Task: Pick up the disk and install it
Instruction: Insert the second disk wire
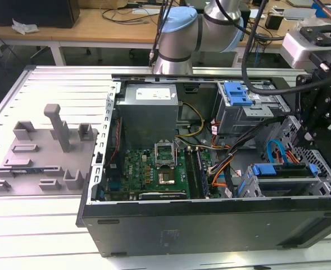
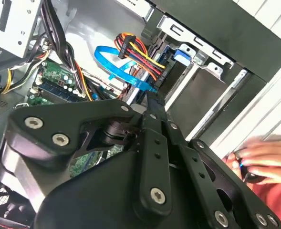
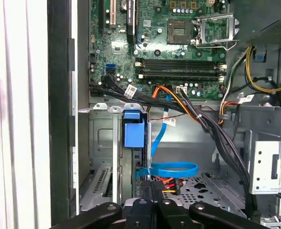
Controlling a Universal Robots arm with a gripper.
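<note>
**A:** My claw (image 3: 152, 191) hangs inside the computer case (image 1: 210, 222), right by the blue cable (image 3: 171, 170). It is clenched, not released.

**B:** And the disk?

**A:** The disk (image 1: 283, 174) sits in the drive cage at the exterior view's right, near my claw.

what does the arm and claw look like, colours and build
In the exterior view the arm is silver-grey tube with a light blue joint cap, and a thick black cable runs along it. In the second wrist view the claw is matte black: flat linkage bars pinned with silver screws.
</note>
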